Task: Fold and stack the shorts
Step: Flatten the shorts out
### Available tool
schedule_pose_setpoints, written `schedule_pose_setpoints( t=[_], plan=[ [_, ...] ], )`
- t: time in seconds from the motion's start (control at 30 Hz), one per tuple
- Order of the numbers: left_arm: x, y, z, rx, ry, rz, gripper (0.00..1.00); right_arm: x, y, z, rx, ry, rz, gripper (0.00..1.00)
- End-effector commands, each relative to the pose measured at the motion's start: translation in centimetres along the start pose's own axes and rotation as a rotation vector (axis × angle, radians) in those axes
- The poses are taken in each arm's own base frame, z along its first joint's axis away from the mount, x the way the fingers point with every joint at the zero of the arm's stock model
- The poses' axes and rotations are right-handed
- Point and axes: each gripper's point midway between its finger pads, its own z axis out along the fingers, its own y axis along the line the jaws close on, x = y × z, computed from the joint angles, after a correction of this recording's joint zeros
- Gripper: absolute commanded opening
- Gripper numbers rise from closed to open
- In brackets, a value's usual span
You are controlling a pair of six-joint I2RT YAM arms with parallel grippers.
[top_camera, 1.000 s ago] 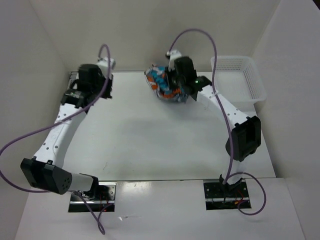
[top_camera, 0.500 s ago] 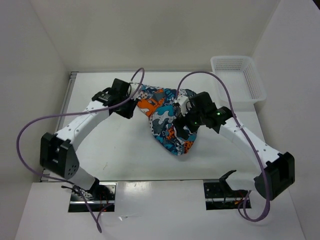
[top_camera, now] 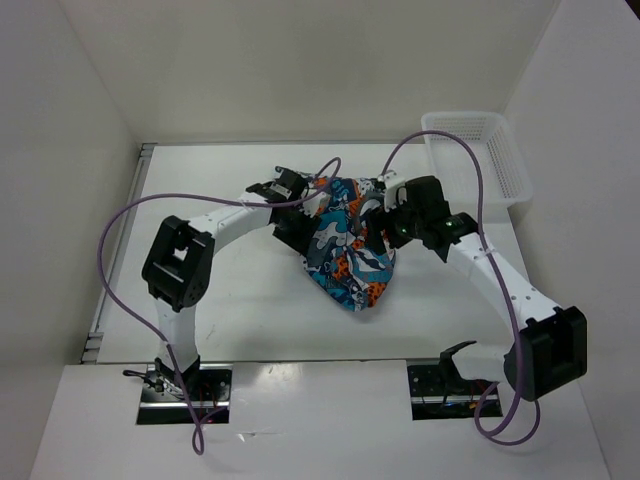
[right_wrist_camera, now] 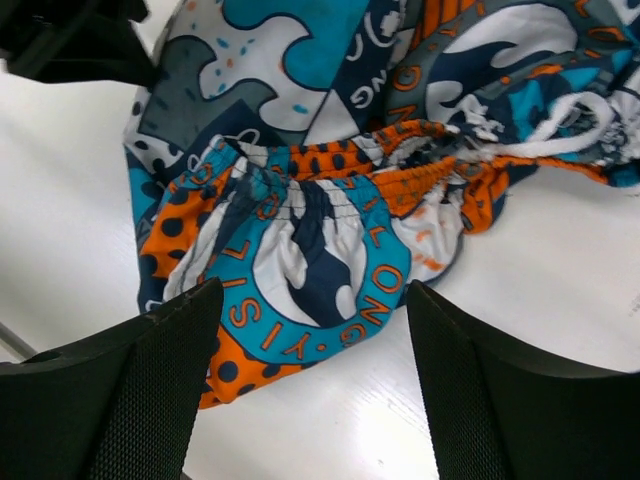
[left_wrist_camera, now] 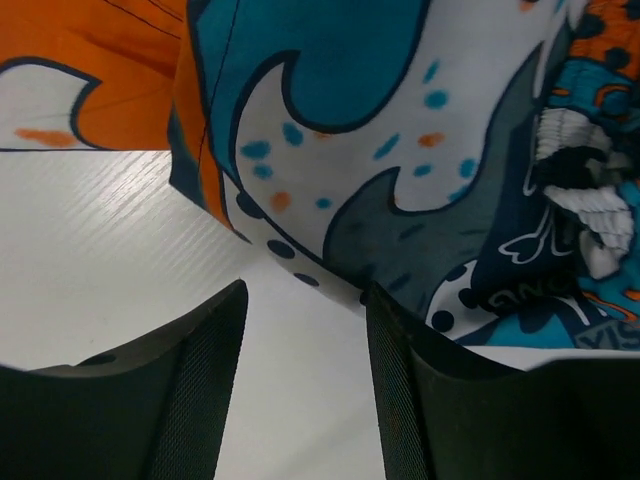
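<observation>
Blue-and-orange cartoon-print shorts (top_camera: 345,262) in a rumpled heap

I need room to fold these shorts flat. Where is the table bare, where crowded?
Bare: the strip of table between the shorts and the near edge; also the far-left corner. Crowded: the middle, where the left gripper and right gripper flank the shorts; the basket fills the far-right corner.

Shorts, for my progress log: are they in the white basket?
No, the shorts lie crumpled on the table, apart from the basket.
</observation>
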Motion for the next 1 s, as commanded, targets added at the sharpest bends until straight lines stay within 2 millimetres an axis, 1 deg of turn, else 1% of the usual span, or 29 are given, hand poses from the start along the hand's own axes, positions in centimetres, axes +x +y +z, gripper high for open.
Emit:
schedule_pose_setpoints(
  t=[0.0,0.03,0.07,0.1,0.13,0.2,0.23,0.27,0.3,0.33,0.37,0.4,0.43,0.47,0.53,0.57,0.6,0.67,0.7,0.77,0.8,0.87,0.9,0.93,0.97],
  plan=[
    [-1.2,-0.8,0.8,0.08,-0.027,0.0,0.59,-1.4,2.1,0.9,-0.065,-0.047,-0.036,0.81],
    [-1.0,-0.8,1.6,0.09,-0.017,-0.002,0.59,-1.3,2.6,1.0,-0.076,-0.045,-0.045,0.81],
    [-0.8,-0.9,1.9,0.099,-0.009,-0.004,0.59,-1.0,3.3,1.4,-0.093,-0.031,-0.055,0.82],
    [-0.6,-1.2,2.2,0.115,-0.001,-0.007,0.59,-0.8,3.3,1.7,-0.093,-0.019,-0.052,0.82],
    [-0.6,-1.3,2.6,0.126,-0.003,-0.006,0.57,-0.9,4.0,1.8,-0.113,-0.026,-0.064,0.83],
    [-0.7,-2.1,2.5,0.175,-0.007,-0.006,0.52,-0.6,4.9,2.6,-0.137,-0.009,-0.09,0.85],
    [-1.1,-2.4,2.3,0.191,-0.017,-0.004,0.44,-0.5,5.1,2.8,-0.136,-0.011,-0.099,0.85],
    [-0.9,-2.8,2.5,0.218,-0.011,-0.007,0.38,0.0,5.7,3.3,-0.144,0.007,-0.11,0.86],
    [-1.3,-3.0,2.3,0.226,-0.021,-0.003,0.31,1.0,5.7,4.0,-0.144,0.031,-0.074,0.86],
    [-1.3,-3.0,2.3,0.226,-0.022,-0.003,0.22,1.1,5.5,4.4,-0.135,0.031,-0.06,0.86],
    [-1.3,-3.1,2.3,0.235,-0.022,-0.003,0.08,1.7,5.5,4.6,-0.134,0.039,-0.047,0.86],
    [-1.4,-2.9,2.2,0.243,-0.026,-0.011,0.05,2.1,5.2,5.1,-0.117,0.048,-0.033,0.86],
    [-1.8,-2.5,1.5,0.237,-0.046,-0.016,0.03,2.2,5.1,5.2,-0.104,0.044,-0.014,0.86],
    [-2.1,-2.8,1.1,0.249,-0.056,-0.013,0.01,2.4,5.0,5.7,-0.104,0.042,-0.001,0.86],
    [-2.2,-2.5,0.0,0.243,-0.072,-0.017,0.0,2.2,5.2,6.1,-0.104,0.035,0.043,0.86],
    [-1.8,-2.1,-0.4,0.239,-0.064,-0.03,0.0,2.7,5.2,6.6,-0.103,0.045,0.06,0.86],
    [-2.3,-2.2,-1.1,0.237,-0.084,-0.023,0.0,2.7,5.2,6.8,-0.102,0.045,0.071,0.84],
    [-1.9,-2.4,-1.7,0.238,-0.08,-0.024,0.0,2.8,5.6,7.5,-0.127,0.052,0.101,0.83],
    [-1.9,-2.6,-2.1,0.247,-0.081,-0.024,0.0,2.4,6.0,7.7,-0.15,0.045,0.1,0.82],
    [-1.9,-2.7,-2.5,0.246,-0.087,-0.022,0.0,2.0,7.6,8.3,-0.182,0.05,0.069,0.77],
    [-2.1,-2.8,-2.9,0.245,-0.097,-0.018,0.0,2.2,8.2,8.6,-0.194,0.053,0.058,0.76],
    [-1.8,-2.5,-3.0,0.223,-0.095,-0.019,0.0,2.7,9.5,9.1,-0.225,0.072,0.071,0.68],
    [-1.9,-2.5,-3.1,0.221,-0.105,-0.016,0.0,2.8,9.5,9.2,-0.226,0.067,0.088,0.62],
    [-1.7,-2.4,-3.2,0.212,-0.104,-0.016,0.0,3.8,9.5,9.3,-0.223,0.089,0.103,0.54],
    [-1.9,-2.4,-3.6,0.211,-0.114,-0.013,0.0,4.1,9.4,9.4,-0.222,0.092,0.104,0.37]
  ],
)
